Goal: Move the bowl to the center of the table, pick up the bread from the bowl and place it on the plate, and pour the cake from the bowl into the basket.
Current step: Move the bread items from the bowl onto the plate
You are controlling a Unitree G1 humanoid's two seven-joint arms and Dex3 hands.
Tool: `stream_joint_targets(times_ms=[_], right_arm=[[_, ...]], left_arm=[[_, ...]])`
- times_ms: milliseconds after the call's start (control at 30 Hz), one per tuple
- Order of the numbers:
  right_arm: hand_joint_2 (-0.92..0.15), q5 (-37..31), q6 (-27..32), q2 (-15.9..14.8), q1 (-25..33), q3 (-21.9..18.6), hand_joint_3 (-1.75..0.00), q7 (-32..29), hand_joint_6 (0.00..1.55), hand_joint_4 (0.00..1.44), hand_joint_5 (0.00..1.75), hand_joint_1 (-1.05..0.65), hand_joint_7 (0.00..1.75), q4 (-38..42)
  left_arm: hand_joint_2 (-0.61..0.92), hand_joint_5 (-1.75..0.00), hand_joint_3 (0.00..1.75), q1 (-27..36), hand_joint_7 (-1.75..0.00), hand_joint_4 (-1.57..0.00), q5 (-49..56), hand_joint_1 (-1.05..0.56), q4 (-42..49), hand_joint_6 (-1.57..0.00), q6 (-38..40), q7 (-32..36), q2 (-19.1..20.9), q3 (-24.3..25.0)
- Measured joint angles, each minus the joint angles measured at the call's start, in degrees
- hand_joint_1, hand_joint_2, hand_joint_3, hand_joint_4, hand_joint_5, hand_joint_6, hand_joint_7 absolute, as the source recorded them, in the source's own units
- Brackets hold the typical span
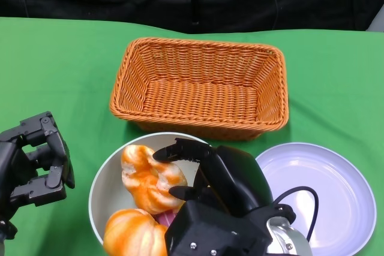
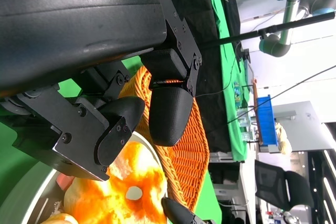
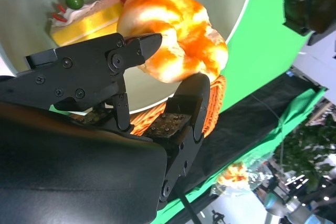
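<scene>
**Right hand spread around the bread in the bowl**

The glazed orange-and-white twisted bread (image 1: 150, 175) lies in the pale round bowl (image 1: 99, 187), its long axis running diagonally from the bowl's far rim toward the right hand (image 1: 187, 172). That hand's fingers flank it, open, gripping nothing. The left hand (image 1: 33, 160), left of the bowl, is curled and empty.

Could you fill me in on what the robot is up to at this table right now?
The right hand is reaching into the bowl, its fingers spread around a bread without clearly gripping it yet. A second bread and a slice of cake also lie in the bowl. The basket behind and the plate beside the bowl hold nothing. The left hand hovers above the cloth beside the bowl, holding nothing.
</scene>
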Motion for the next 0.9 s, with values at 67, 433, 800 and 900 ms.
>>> stream_joint_targets(times_ms=[67, 433, 800, 900], right_arm=[[-0.87, -1.0, 1.1, 0.0, -0.1, 0.3, -0.01, 0.8, 0.76, 0.71, 0.75, -0.39, 0.24, -0.4], [-0.92, -3.3, 5.1, 0.0, -0.3, 1.7, -0.01, 3.9, 0.64, 0.60, 0.29, -0.53, 0.00, -2.6], [-0.92, -3.6, 6.5, 0.0, -0.3, 2.5, -0.11, 5.5, 0.51, 0.54, 0.14, -0.63, 0.00, -3.0], [-0.92, -3.6, 6.5, 0.0, -0.3, 2.5, -0.11, 5.5, 0.49, 0.52, 0.12, -0.64, 0.00, -3.0]], left_arm=[[0.46, -1.75, 1.37, 0.0, -1.65, -0.95, 0.0, 0.03, 0.0, -0.83, 0.0, 0.0, 0.0, 0.0], [0.46, -1.75, 1.39, 0.0, -1.66, -0.96, 0.1, 0.03, 0.0, -0.83, 0.0, 0.0, 0.0, 0.0], [0.44, -1.75, 1.42, 0.0, -1.66, -0.96, 0.1, 0.04, -0.1, -0.83, 0.0, 0.0, 0.0, 0.0], [0.44, -1.75, 1.42, 0.0, -1.66, -0.96, 0.2, 0.04, -0.1, -0.83, 0.0, 0.0, 0.0, -0.1]])
